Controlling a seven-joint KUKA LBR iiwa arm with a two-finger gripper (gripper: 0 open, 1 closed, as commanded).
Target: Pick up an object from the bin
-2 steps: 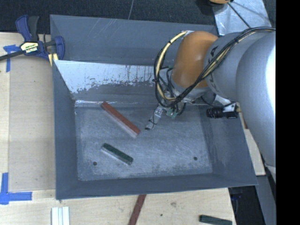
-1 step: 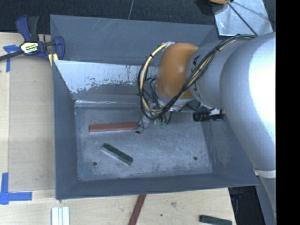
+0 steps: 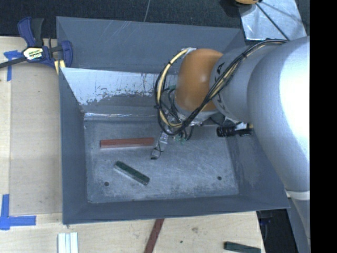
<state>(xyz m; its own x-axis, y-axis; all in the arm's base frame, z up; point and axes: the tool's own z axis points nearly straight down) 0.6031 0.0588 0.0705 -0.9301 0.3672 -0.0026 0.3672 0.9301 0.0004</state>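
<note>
Looking down into a grey metal bin (image 3: 73,157). Reaching in from 3 o'clock: a silver arm (image 3: 274,99), with an orange cover (image 3: 197,80) at the wrist and looped yellow and black cables (image 3: 164,80) alongside.

Below the cover, toward 7 o'clock: the slim claw (image 3: 156,153), pointing down at the bin floor near its middle. Width of the claw's opening: impossible to tell. No thing seen in its grip.

Just beside the claw, at its 10 o'clock: the near end of a reddish-brown bar (image 3: 126,143), lying flat on the floor. Long axis along the 9-to-3 o'clock line, one end toward the 9 o'clock wall, the other toward the claw. Touching the claw or narrowly apart: not clear. Lying at about 10 o'clock from the floor's middle, close under the sloping, scratched 12 o'clock wall.

Farther out, at about 8 o'clock from the claw and well apart from it: a dark green bar (image 3: 132,173), shorter, also flat on the floor. Long axis tilted along the 10-to-4 o'clock line. Clear of the reddish-brown bar, with bare floor between.
</note>
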